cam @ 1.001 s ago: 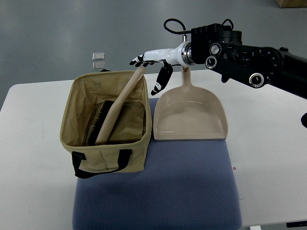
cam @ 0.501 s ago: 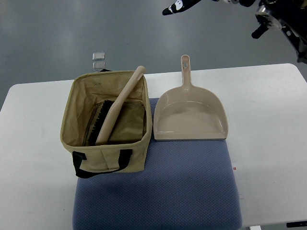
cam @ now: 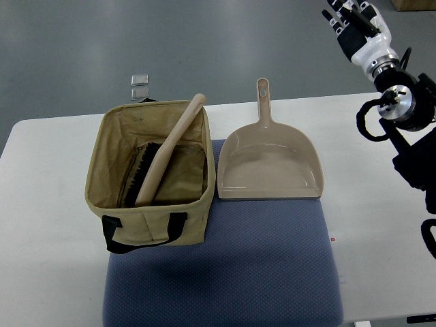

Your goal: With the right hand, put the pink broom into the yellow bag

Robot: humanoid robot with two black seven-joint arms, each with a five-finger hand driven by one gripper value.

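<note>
broom (cam: 165, 154) in bag (cam: 151, 178), dustpan (cam: 270, 163) beside

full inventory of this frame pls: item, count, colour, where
bag: 1, tan-yellow with black handle, open, on the left end of the mat
broom: 1, pinkish-beige handle with dark bristles, inside the bag, handle leaning on the back rim
dustpan: 1, pinkish-beige, on the mat right of the bag, handle pointing away from the robot
mat: 1, blue-grey, on the table, under bag and dustpan
table: 1, white
small clear pieces: 2, transparent, on the grey floor beyond the table
right hand: 1, white and black, raised at top right, fingers spread, holding nothing
</note>
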